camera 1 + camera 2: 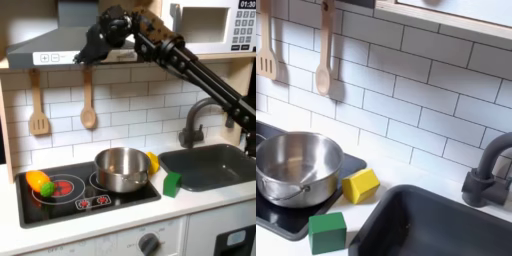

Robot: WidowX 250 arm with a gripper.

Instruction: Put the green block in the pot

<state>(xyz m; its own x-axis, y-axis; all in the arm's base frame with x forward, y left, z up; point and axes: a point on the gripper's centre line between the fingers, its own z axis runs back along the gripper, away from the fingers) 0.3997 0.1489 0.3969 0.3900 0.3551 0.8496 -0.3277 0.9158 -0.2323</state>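
The arm [190,68] in the first exterior view is mostly black, with a brown section near the gripper, built of long, slim links joined by blocky joint housings. Near its upper end the body grows bulkier and more angular, ending in a dark gripper [95,45] whose finer details are too blurred to make out.

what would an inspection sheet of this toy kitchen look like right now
surface: white counter with black stovetop
job's things: green block on the counter beside the stovetop, apart from the pot, which is empty
clutter: yellow block, orange and green toy
grippers: gripper raised high, jaw state unclear
cables: nothing seen
surroundings: sink, faucet, hanging spatula, wooden spoon, microwave
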